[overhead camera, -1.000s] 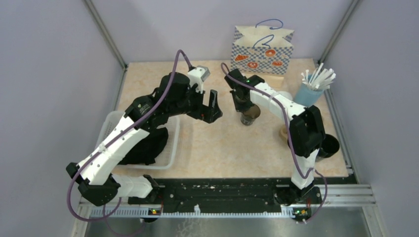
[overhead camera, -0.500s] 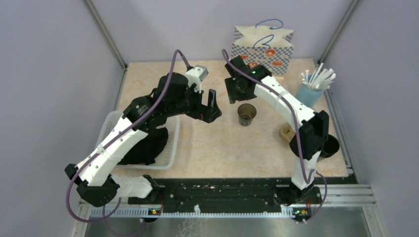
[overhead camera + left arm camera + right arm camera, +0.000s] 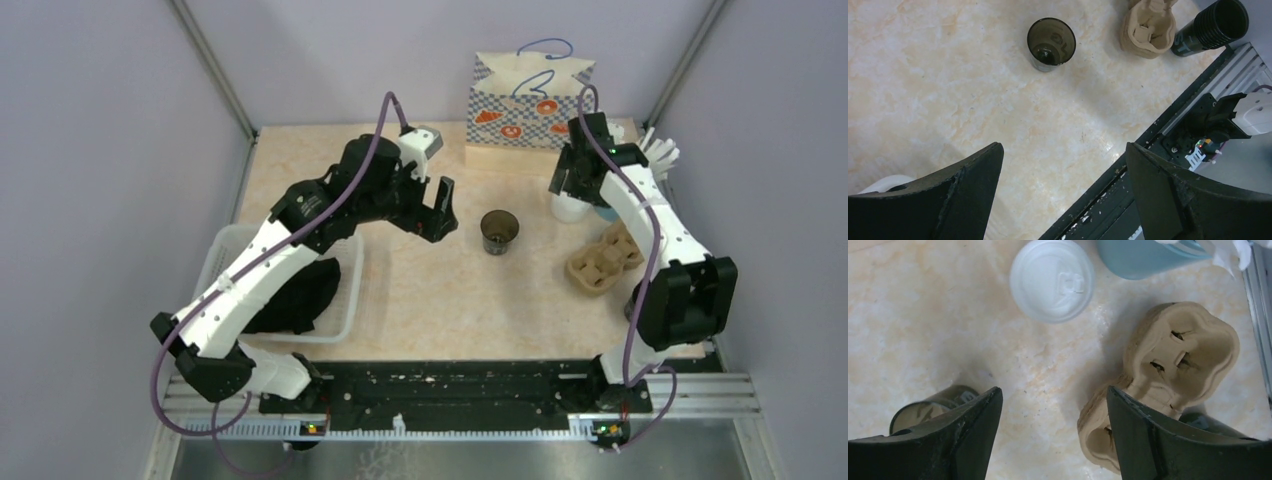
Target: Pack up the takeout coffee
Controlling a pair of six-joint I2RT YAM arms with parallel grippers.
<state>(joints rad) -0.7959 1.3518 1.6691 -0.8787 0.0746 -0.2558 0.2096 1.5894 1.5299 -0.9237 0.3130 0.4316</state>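
Brown at the bottom, lidless and upright: left the small dark cup (image 3: 499,231) that way in the middle of the table (image 3: 420,290), touching nothing. Let go of it with the right gripper (image 3: 1053,440), jaws now spread and nothing between them. Lifted clear, then swung that gripper off to the right, from directly over the cup to a spot above the white lid (image 3: 1052,280), just beside the blue straw holder (image 3: 1148,257) and near the cardboard carrier (image 3: 1168,370). Held the left gripper (image 3: 1063,200) wide apart and empty throughout, edged a little nearer the cup yet short of contact. Found more cups of that kind stacked at the right, beside the carrier; could not tell whether the lid lay loose or capped something. Judged the set-down as finished and the lidding as the likely next step: a descent onto the lid, a pinch at its rim, then a carry back over the open cup. Read the packing as barely begun, with the carrier's visible wells bare and the paper bag (image 3: 530,100) at the back untouched.
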